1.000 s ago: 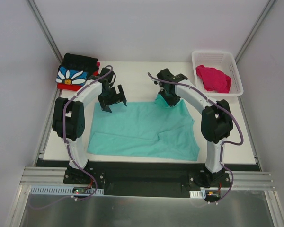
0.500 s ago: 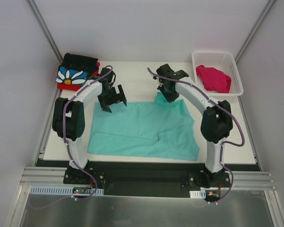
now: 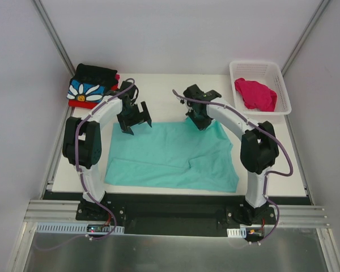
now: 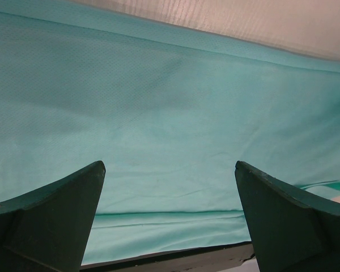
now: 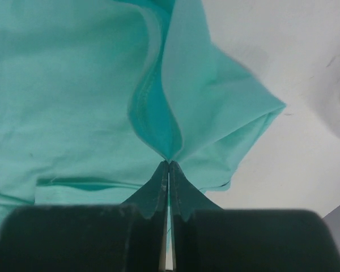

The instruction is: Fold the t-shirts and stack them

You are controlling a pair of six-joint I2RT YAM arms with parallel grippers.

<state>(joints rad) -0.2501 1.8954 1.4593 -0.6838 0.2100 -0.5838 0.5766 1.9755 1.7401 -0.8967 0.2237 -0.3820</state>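
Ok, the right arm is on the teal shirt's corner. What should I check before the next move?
1. The right gripper is shut on the teal shirt at its far corner: ok.
2. Layers in that pinch, one or both: cannot tell.
3. The left gripper is open above the shirt, holding nothing: ok.
4. Shirt lying flat: not ok, a crease crosses its near right part.
5. The folded stack lies apart from the teal shirt: ok.
6. The pink shirt is in the basket: ok.

Matt knit teal shirt (image 4: pixel 170 113), seemingly plastic basket (image 3: pixel 255 63)
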